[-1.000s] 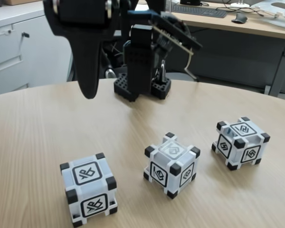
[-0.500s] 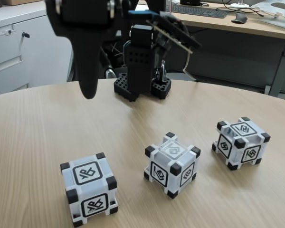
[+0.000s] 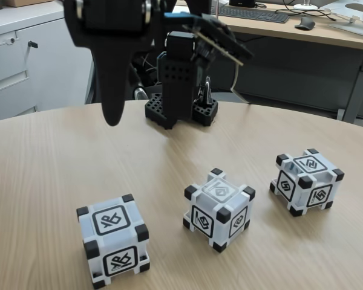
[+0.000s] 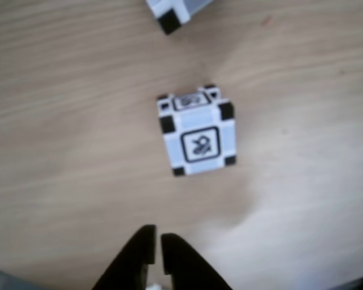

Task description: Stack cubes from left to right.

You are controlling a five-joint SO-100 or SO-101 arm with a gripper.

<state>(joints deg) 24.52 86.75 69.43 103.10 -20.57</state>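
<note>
Three grey-white cubes with black corners stand apart in a row on the table: the left cube (image 3: 113, 238), the middle cube (image 3: 219, 208) and the right cube (image 3: 307, 180). My black gripper (image 3: 113, 116) hangs in the air well above the table, behind the left cube. In the other view the gripper (image 4: 155, 241) looks straight down with its fingers together and nothing held. One cube (image 4: 196, 133) lies ahead of the tips there, and a corner of another cube (image 4: 169, 13) shows at the top edge.
The arm's black perforated base (image 3: 181, 112) stands at the back of the round wooden table (image 3: 48, 175). Behind it are a grey cabinet (image 3: 24, 66) and a desk with a keyboard (image 3: 254, 12). The left cube sits near the table's front edge.
The gripper's upper body has drifted slightly to the right in the fixed view. The three cubes have not moved.
</note>
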